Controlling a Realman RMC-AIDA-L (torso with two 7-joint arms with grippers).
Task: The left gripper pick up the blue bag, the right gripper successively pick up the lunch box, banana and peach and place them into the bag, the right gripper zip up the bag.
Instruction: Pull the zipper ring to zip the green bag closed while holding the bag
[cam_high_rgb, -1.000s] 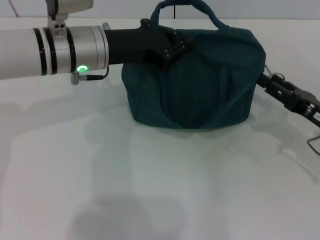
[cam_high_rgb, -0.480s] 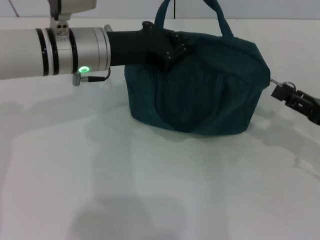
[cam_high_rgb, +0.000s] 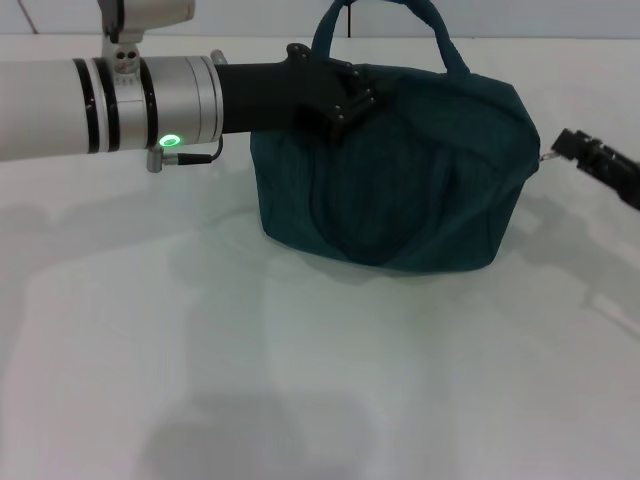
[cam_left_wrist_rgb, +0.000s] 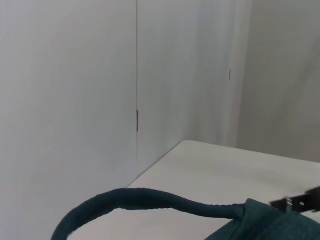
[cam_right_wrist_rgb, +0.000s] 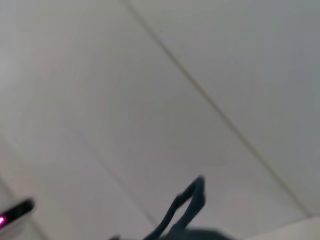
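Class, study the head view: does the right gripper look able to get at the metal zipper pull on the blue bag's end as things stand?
Probably yes. The right gripper sits just beside the blue bag at the end where the zipper pull hangs, with nothing between them. Whether its fingers already pinch the pull is unclear.

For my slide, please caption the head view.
Left hand at dark teal fabric bag's top; right hand beside it.

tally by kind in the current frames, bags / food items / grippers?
Bags: 1, the blue bag on the table
Food items: 0 visible
Grippers: 2, left gripper at the bag's top, right gripper by its right end
Total: 3
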